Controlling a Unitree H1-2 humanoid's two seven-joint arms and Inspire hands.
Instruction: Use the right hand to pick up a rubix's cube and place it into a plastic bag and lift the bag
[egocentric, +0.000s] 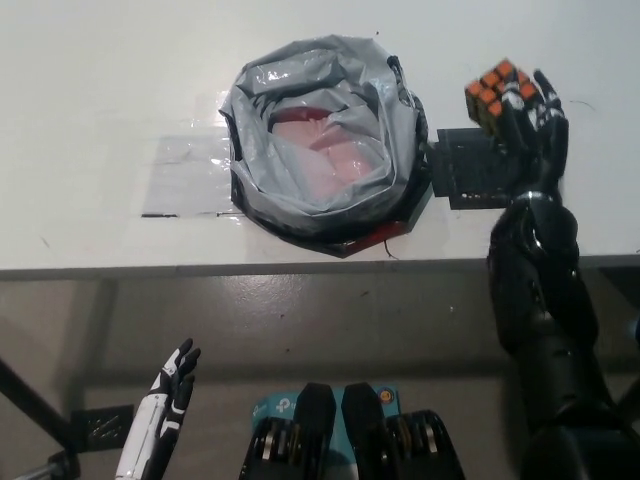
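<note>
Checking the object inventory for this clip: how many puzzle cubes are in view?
1. The cube is held in the black right hand, right of the grey plastic bag. The bag's inside is only partly visible, so another could be hidden there.

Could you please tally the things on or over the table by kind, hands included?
Cube: 1, in the right hand
Bag: 1
Black mat: 1
Left hand: 1, resting low
Total: 5 with both hands
</note>
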